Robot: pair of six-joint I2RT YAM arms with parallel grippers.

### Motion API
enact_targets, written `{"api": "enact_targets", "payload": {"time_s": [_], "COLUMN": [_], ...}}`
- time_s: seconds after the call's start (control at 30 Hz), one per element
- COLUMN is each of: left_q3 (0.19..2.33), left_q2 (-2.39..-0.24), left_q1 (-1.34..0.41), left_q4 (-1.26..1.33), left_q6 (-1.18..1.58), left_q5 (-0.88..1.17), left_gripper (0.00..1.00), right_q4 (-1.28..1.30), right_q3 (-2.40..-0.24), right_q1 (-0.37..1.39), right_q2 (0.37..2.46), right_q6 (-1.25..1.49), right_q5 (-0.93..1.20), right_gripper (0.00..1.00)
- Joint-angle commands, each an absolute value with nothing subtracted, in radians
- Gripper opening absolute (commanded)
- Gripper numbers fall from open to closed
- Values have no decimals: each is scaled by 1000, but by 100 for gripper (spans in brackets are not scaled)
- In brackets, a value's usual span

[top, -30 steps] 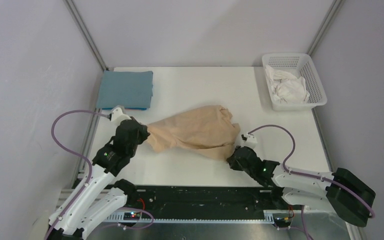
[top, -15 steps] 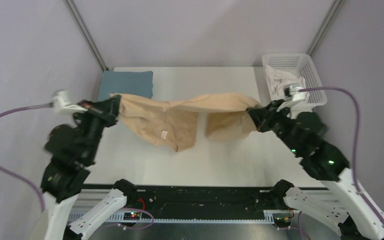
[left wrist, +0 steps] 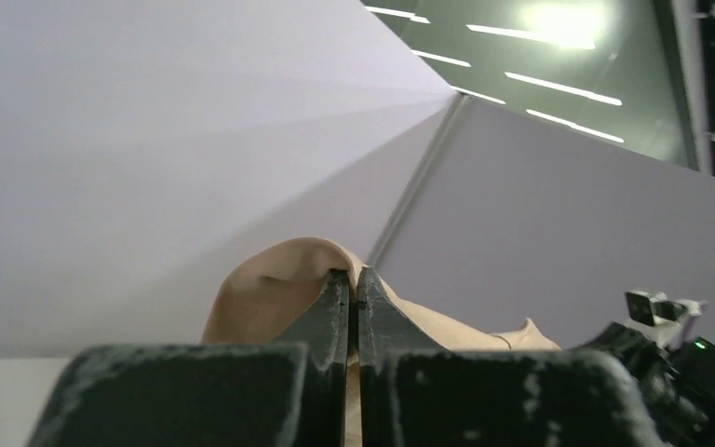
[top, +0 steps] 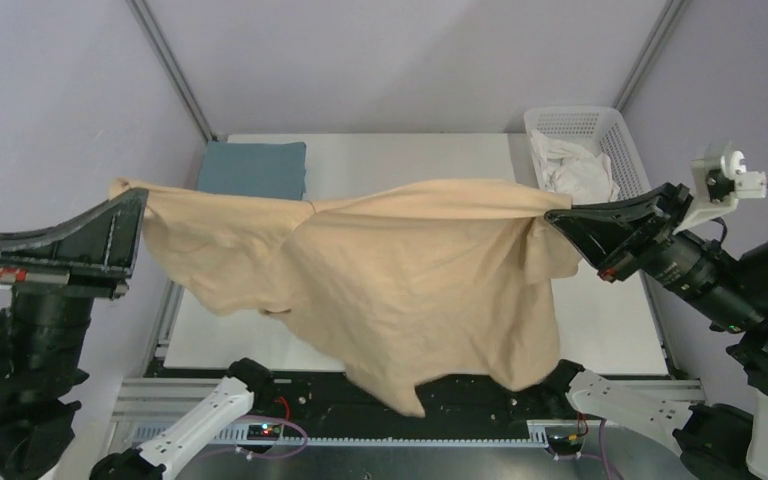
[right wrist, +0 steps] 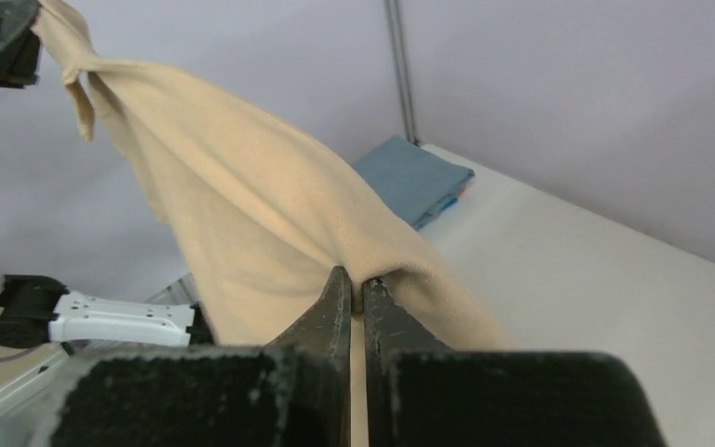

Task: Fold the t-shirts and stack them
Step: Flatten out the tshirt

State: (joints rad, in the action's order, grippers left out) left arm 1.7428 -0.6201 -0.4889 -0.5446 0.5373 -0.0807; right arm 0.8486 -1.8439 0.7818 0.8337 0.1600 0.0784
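Note:
The tan-beige t-shirt [top: 410, 270] hangs spread high above the table, stretched between both arms. My left gripper [top: 138, 200] is shut on its left end, cloth [left wrist: 270, 293] bulging over the closed fingertips in the left wrist view. My right gripper [top: 552, 214] is shut on its right end, cloth [right wrist: 270, 214] pinched between the closed tips and sloping away to the left arm. The shirt's lower edge droops down past the table's near edge. A folded teal-blue t-shirt [top: 253, 170] lies flat at the table's back left corner, also visible in the right wrist view [right wrist: 411, 177].
A white lattice basket [top: 632, 160] holding crumpled white cloth [top: 572, 168] stands at the back right corner. The white table [top: 410, 160] is enclosed by grey walls with metal corner posts. The hanging shirt hides much of the table's middle and front.
Both arms rose and spread apart, lifting the tan shirt from a bunched heap on the table into a wide hanging sheet. Both grippers stayed closed on the cloth.

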Motion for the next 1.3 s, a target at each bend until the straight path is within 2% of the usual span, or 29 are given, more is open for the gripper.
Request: {"api": "enact_targets", "payload": {"time_s": [0.0,0.17,0.23,0.3,0.37,0.4,0.43,0.47,0.5,0.53,0.57,0.63,0.8,1.03,1.27], "left_q3": [1768,1794,1798,1801,1801,1803,1818,1827,1851,1865,1887,1894,1810,1448,1093], "left_q2": [-752,-1022,-1155,-1304,-1467,-1574,-1623,-1716,-1756,-1829,-1855,-1903,-1850,-1573,-1479], "left_q1": [-488,-479,-436,-377,-341,-334,-331,-329,-329,-328,-329,-329,-330,-409,-589], "left_q4": [-527,-518,-508,-506,-506,-506,-506,-507,-507,-514,-519,-535,-550,-552,-496], "left_q6": [442,359,343,345,347,344,338,328,325,323,329,343,374,505,642], "left_q5": [-294,-626,-673,-634,-626,-637,-635,-631,-628,-620,-617,-608,-578,-491,-388], "left_gripper": [0,0,0,0,8,21,45,60,88,94,98,99,100,100,100], "right_q4": [943,912,901,845,784,747,732,698,680,658,654,663,600,617,651], "right_q3": [-1873,-1738,-1672,-1576,-1485,-1443,-1432,-1428,-1432,-1453,-1468,-1506,-1424,-1200,-1116], "right_q1": [778,740,655,562,480,446,435,420,416,406,402,394,390,400,410], "right_q2": [896,997,1061,1128,1217,1292,1332,1417,1453,1522,1553,1609,1535,1406,1484], "right_q6": [141,219,258,285,317,327,333,328,310,304,301,310,329,265,236], "right_q5": [-103,-425,-415,-331,-231,-182,-160,-124,-112,-105,-115,-156,-200,-185,-289], "right_gripper": [0,2,3,3,6,15,27,51,67,75,90,98,100,99,96]}}
